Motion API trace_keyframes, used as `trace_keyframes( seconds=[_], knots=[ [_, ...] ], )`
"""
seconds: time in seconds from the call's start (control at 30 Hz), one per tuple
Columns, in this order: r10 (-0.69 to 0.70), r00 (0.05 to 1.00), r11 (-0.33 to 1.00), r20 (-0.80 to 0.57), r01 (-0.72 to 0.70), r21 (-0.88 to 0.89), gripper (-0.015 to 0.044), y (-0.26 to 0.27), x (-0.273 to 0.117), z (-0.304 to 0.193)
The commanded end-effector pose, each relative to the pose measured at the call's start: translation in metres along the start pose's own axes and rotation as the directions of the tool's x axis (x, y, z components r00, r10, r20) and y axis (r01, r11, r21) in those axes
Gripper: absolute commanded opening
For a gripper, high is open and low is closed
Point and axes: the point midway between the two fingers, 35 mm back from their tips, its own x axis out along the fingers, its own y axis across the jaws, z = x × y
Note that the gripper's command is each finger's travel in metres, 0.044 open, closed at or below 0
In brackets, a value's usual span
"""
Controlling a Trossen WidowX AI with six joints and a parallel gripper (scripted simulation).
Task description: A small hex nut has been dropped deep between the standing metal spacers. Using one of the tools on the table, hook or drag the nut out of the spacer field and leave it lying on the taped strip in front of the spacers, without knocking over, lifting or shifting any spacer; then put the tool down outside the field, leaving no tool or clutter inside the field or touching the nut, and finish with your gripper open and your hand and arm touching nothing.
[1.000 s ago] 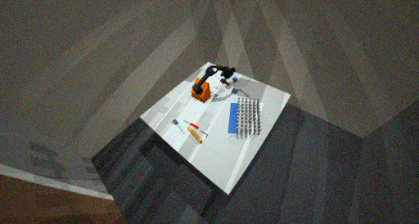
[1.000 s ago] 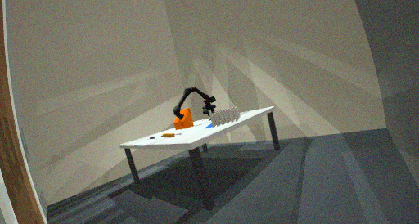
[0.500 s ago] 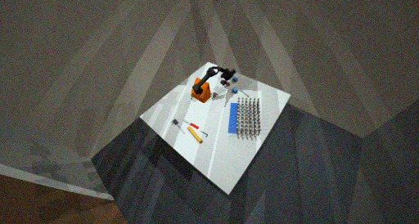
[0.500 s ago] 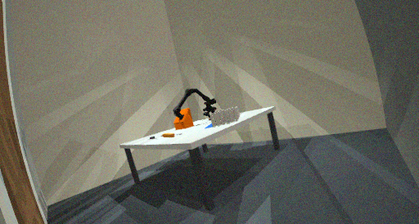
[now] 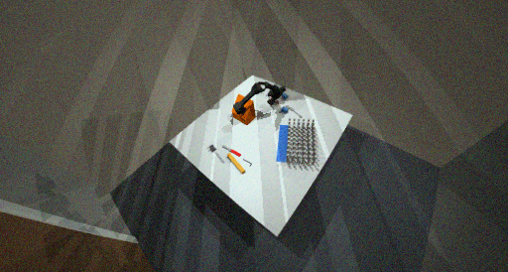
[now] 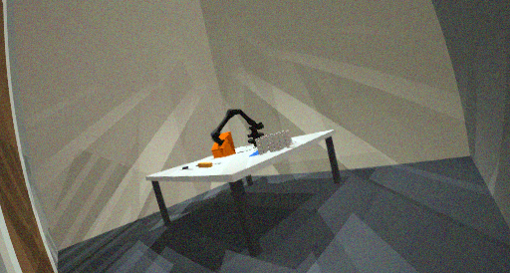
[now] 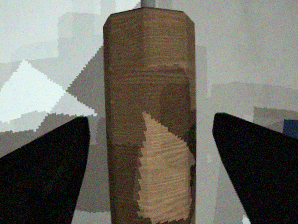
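Note:
My gripper [image 5: 271, 103] [image 6: 254, 142] [image 7: 152, 124] is open and low over the table's back part. Its fingers stand on either side of a wooden tool handle [image 7: 125, 95], with a gap on both sides. A thin grey shaft [image 7: 148, 3] [image 5: 296, 112] runs on from the handle. The standing metal spacers [image 5: 302, 144] [image 6: 274, 141] form a dense upright field. The blue taped strip [image 5: 282, 144] [image 6: 254, 153] lies along its front side. The nut cannot be made out in any view.
Two small blue blocks [image 5: 285, 96] [image 5: 285, 109] stand near the gripper; blue also shows at the right edge of the wrist view [image 7: 291, 128]. A yellow handle [image 5: 236, 164] [image 6: 204, 164], a red handle [image 5: 235, 152] and a dark-headed piece [image 5: 212, 148] lie away from the field. The orange base [image 5: 244, 115] [image 6: 224, 146] carries the arm.

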Motion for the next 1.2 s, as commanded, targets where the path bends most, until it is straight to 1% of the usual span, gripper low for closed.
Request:
trace_keyframes(
  seconds=[0.0, 0.27, 0.33, 0.43, 0.47, 0.63, 1.07, 1.17],
  knots=[
    [0.001, 1.000, 1.000, -0.004, -0.001, -0.003, 0.0201, 0.001, 0.002, -0.002],
    [0.001, 1.000, 1.000, -0.004, -0.001, -0.003, 0.0148, 0.001, 0.002, -0.002],
    [-0.014, 1.000, 1.000, -0.006, 0.014, -0.006, 0.0095, -0.004, -0.003, -0.001],
    [-0.050, 0.999, 0.999, -0.009, 0.050, -0.015, 0.0017, -0.018, -0.020, 0.004],
    [-0.049, 0.999, 0.999, -0.008, 0.049, -0.014, 0.0000, -0.020, -0.025, 0.005],
    [-0.044, 0.999, 0.999, -0.005, 0.044, -0.013, 0.0000, -0.029, -0.047, 0.013],
    [-0.004, 1.000, 1.000, 0.005, 0.004, -0.003, 0.0000, -0.047, -0.147, 0.055],
    [-0.002, 1.000, 1.000, 0.005, 0.002, -0.002, 0.0000, -0.047, -0.152, 0.058]
  ],
)
